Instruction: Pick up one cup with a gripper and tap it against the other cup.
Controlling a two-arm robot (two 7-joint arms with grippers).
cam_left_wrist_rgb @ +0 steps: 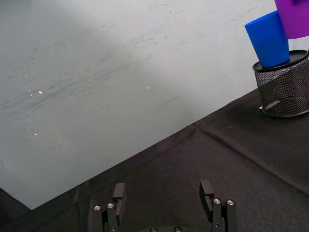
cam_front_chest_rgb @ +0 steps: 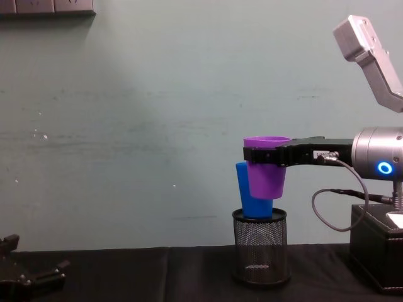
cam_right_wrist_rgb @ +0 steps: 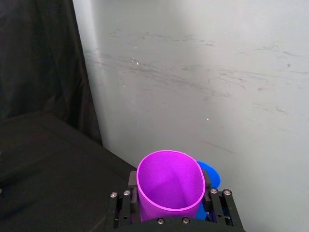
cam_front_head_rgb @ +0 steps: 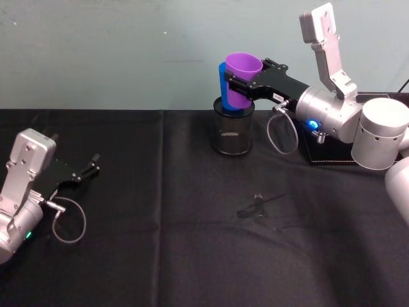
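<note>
Right now my right pincer [cam_front_head_rgb: 238,88] is clamped on the purple cup [cam_front_head_rgb: 241,77], one flat black finger [cam_right_wrist_rgb: 131,180] on each side of it just under the rim. I have the cup upright and off the counter, its base hanging just above the rim of the black mesh pen holder [cam_front_chest_rgb: 260,248]. The blue cup [cam_front_chest_rgb: 244,189] stands with its base on top of that holder, leaning a little, and its rim sits lower than the purple one's. The purple cup's side is right up against the blue cup on the side nearer the arm. From the right wrist camera the blue rim [cam_right_wrist_rgb: 210,171] peeks out just behind the purple one, but I cannot tell whether the two actually touch. The right arm reaches in level from the right, blue ring lit, over a black box [cam_front_head_rgb: 326,150] on the counter [cam_front_head_rgb: 160,243]. The holder stands at the back of the black cloth, near the pale wall. My left pincer [cam_front_head_rgb: 96,163] rests low at the far left, fingers apart and holding nothing, well away from both cups.
</note>
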